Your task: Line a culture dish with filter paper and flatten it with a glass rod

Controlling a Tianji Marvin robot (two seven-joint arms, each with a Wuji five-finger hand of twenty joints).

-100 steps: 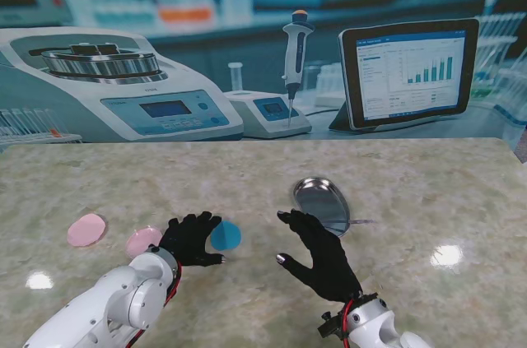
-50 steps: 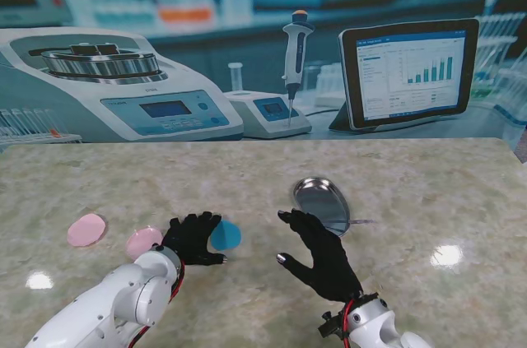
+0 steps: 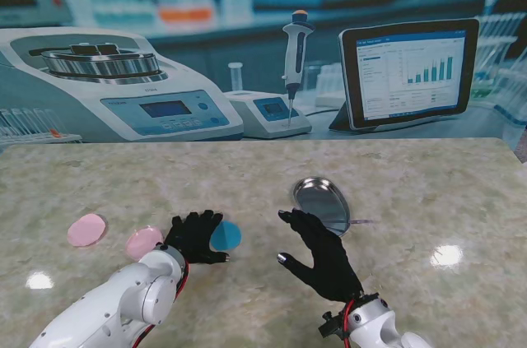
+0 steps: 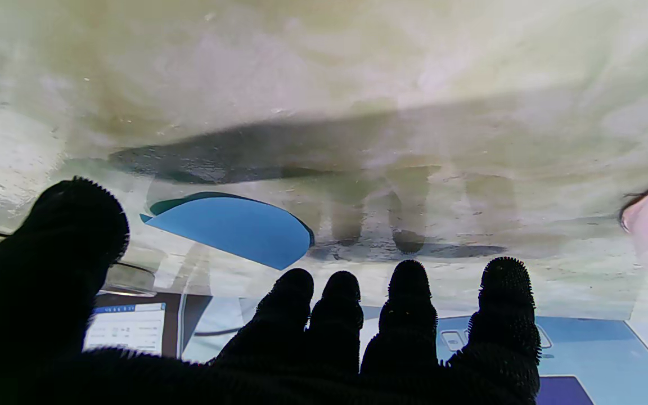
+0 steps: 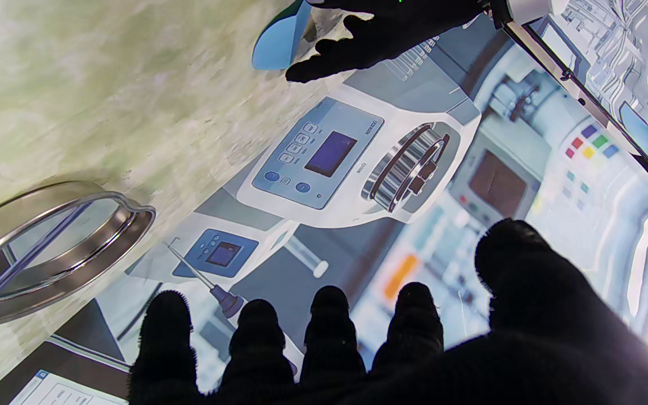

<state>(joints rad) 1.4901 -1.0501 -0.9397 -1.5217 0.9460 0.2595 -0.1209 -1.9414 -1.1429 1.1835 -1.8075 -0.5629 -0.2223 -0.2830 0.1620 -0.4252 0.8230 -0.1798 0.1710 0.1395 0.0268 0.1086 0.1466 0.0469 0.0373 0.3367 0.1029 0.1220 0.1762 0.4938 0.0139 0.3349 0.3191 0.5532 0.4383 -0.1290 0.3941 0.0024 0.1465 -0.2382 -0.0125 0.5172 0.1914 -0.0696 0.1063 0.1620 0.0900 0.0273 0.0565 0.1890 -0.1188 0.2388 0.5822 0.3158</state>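
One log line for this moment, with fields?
left robot hand: open, at blue paper | right robot hand: open, near dish | dish: unlined

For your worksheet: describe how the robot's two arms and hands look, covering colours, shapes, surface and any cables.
Both arms have smooth, rounded white shells. The left hand and right hand are five-fingered and covered in black gloves with a nubbly, studded texture. Red and black cables show at the right wrist, and red ones at the left.
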